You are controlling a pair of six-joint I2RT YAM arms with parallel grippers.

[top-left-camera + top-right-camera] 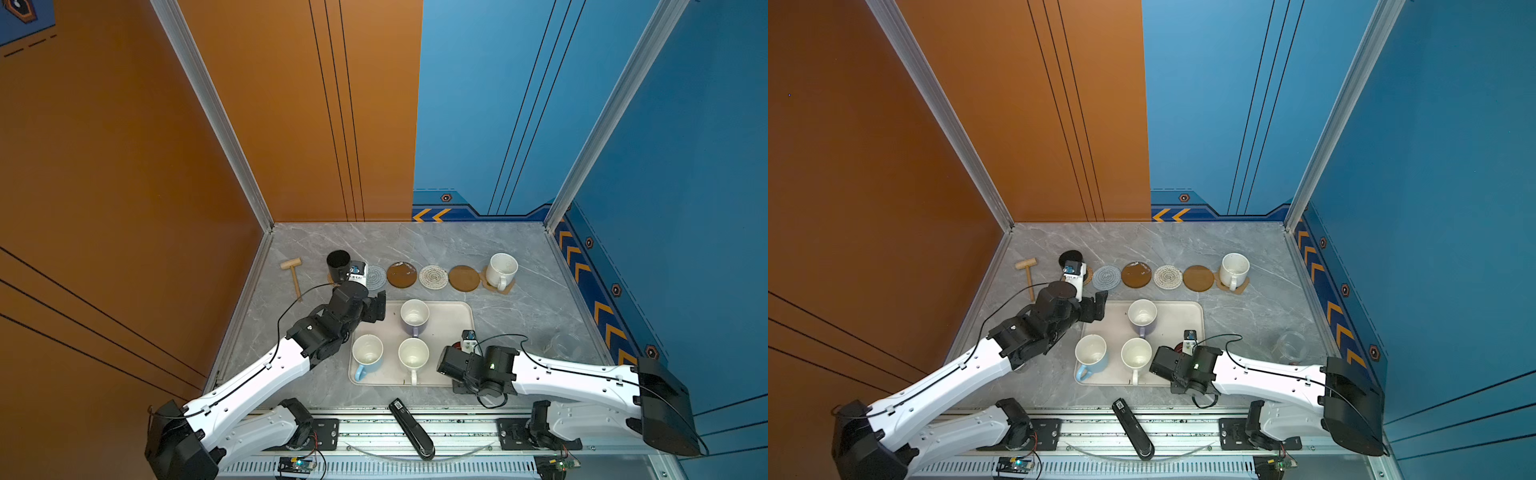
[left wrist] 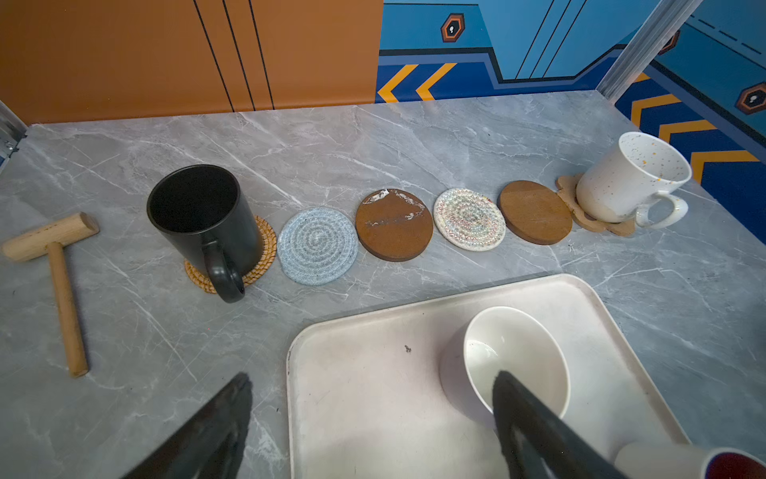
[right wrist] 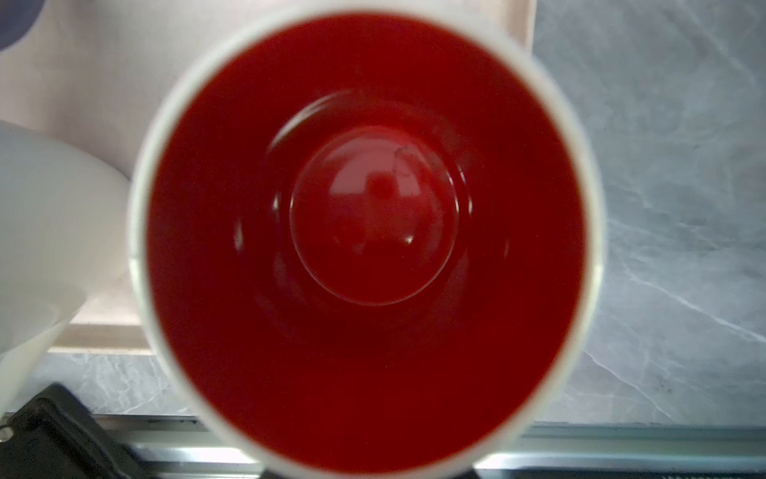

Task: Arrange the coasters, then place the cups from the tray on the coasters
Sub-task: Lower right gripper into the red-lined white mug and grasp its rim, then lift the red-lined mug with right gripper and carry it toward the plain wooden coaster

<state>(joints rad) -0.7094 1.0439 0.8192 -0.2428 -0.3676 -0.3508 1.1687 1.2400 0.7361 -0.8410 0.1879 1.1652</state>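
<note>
Six coasters lie in a row at the back. The black cup (image 2: 203, 220) stands on the rattan coaster (image 2: 265, 249), then come the grey round (image 2: 317, 246), a marked brown disc (image 2: 393, 224), the white round (image 2: 468, 219) and a plain brown disc (image 2: 534, 211). The speckled cup (image 2: 626, 178) sits on the paw coaster (image 2: 601, 226). The tray (image 1: 453, 316) holds the lavender (image 1: 413, 318), light blue (image 1: 366, 357) and white (image 1: 413, 357) cups. My left gripper (image 2: 373, 377) hangs open over the tray's far left corner. My right gripper (image 1: 451, 365) is right above the red-inside cup (image 3: 364, 207); its jaws are hidden.
A wooden mallet (image 1: 293, 274) lies left of the black cup. A clear glass jar (image 1: 567, 345) stands near the right wall. A black handheld device (image 1: 411, 428) rests on the front rail. Walls close in the table's left, back and right sides.
</note>
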